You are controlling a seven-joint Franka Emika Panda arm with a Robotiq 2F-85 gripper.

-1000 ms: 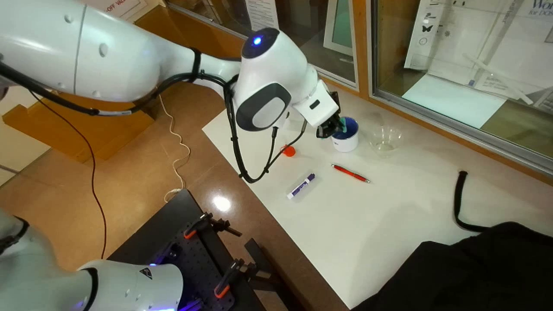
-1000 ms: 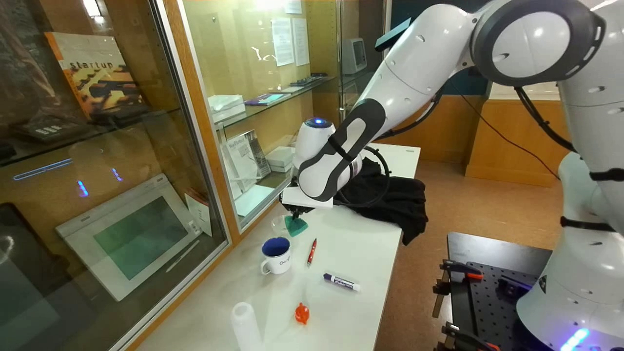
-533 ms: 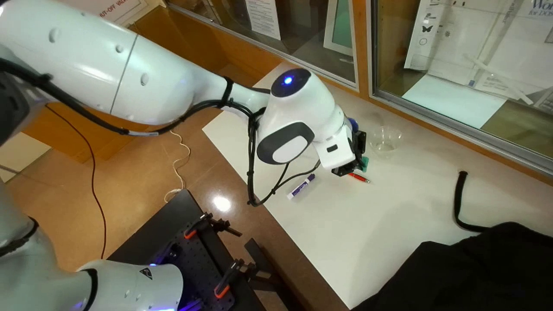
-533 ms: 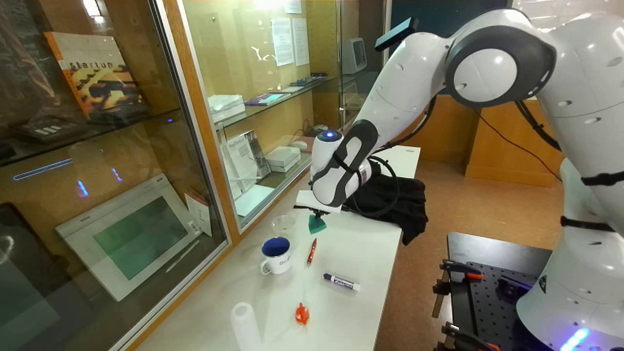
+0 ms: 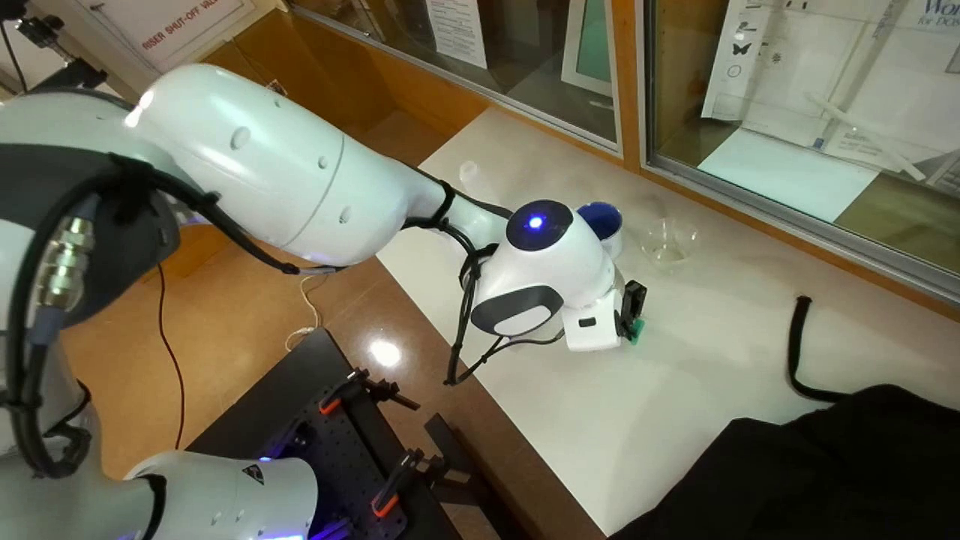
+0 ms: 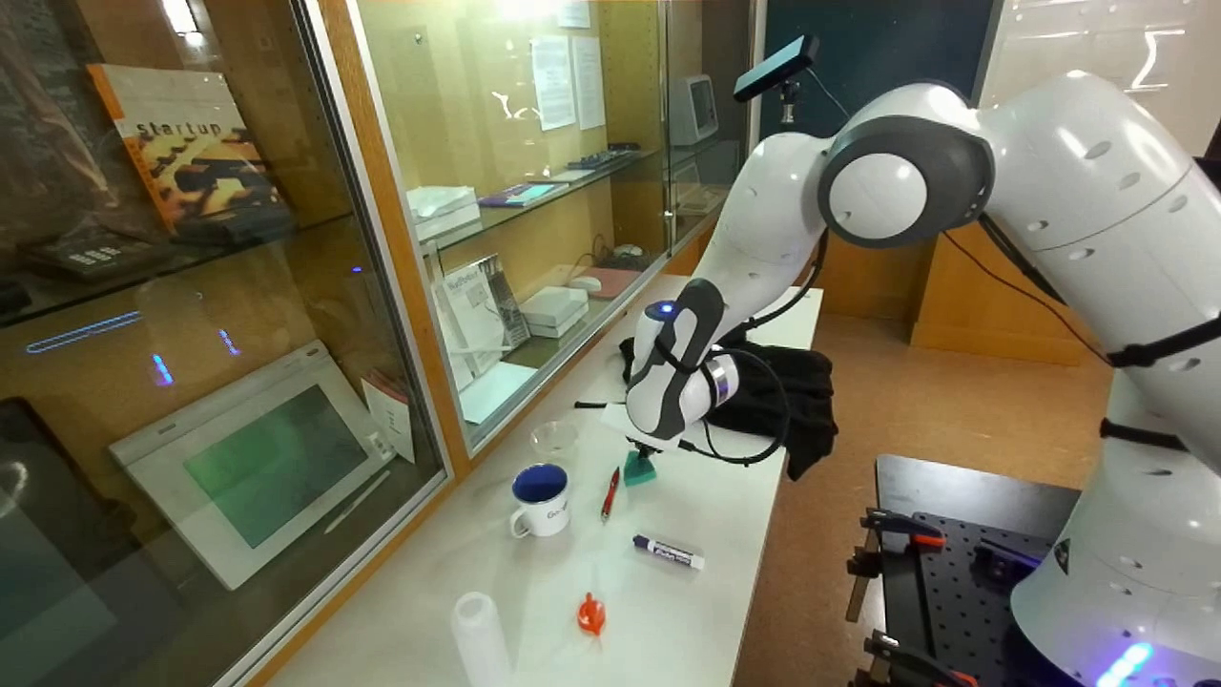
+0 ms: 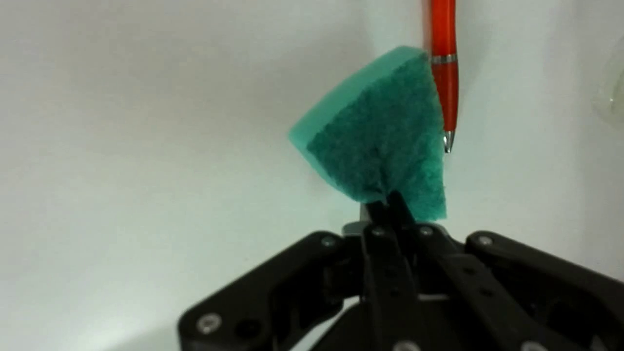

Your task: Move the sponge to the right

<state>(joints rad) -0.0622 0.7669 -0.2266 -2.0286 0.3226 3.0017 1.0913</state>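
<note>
The teal-green sponge (image 7: pixel 390 131) is pinched at its near edge, folded a little, between the black fingers of my gripper (image 7: pixel 387 202) in the wrist view. The gripper is shut on it. In an exterior view the sponge (image 6: pixel 639 468) hangs below the gripper (image 6: pixel 644 447), beside the red pen (image 6: pixel 610 493). In an exterior view only a small corner of the sponge (image 5: pixel 637 330) shows past the gripper (image 5: pixel 628 315). In the wrist view the sponge's right edge overlaps the pen (image 7: pixel 444 83) in the picture. I cannot tell whether the sponge touches the table.
A white mug with blue inside (image 6: pixel 542 501) and a clear bowl (image 5: pixel 667 241) stand near the window side. A purple marker (image 6: pixel 668 552), an orange piece (image 6: pixel 591 614) and a white cylinder (image 6: pixel 482 634) are on the table. Black cloth (image 5: pixel 825 465) covers one end, with a black strap (image 5: pixel 796 345).
My gripper has carried the sponge away from the mug and bowl, to beside the red pen. It has moved down and to the right in both exterior views. The other objects stay put.
</note>
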